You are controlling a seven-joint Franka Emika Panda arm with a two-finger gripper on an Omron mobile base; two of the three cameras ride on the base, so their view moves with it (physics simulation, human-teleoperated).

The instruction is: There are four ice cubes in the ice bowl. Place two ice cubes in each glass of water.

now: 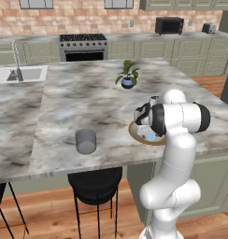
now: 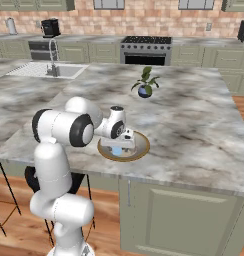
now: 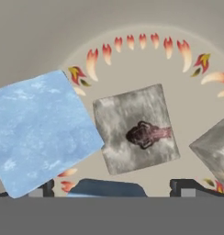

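A: Ice cubes (image 3: pixel 40 133) are what we look for, and they lie in the ice bowl (image 2: pixel 142 145), directly under the gripper (image 3: pixel 116 186). In the hand view I see one pale blue cube close in front of the left finger tip, a grey-looking cube (image 3: pixel 137 128) straight ahead between both tips, the corner of another cube (image 3: pixel 215 149) beyond the right tip, and a dark blue cube between the jaws.

B: And the gripper, is it holding something?

A: No. Its jaws stand fully apart and a dark blue cube is between them, not yet gripped. It hangs just above the bowl floor, pointing down.

B: Which cube is the best for the next move?

A: I think the middle one. It sits almost centred between the finger tips, only a little ahead, so a short move ahead and down should bring the jaws on both sides of it. Its sides are slightly turned against the line of the fingers, so a small rotation of the hand may help. The blue cube is too near the left finger tip and could be pushed.

B: Where must the cube go after?

A: One glass of water (image 1: pixel 85 141) stands on the tabletop (image 1: pixel 88 102), well apart from the gripper, to the left in the left base view. The second glass I cannot find for sure.
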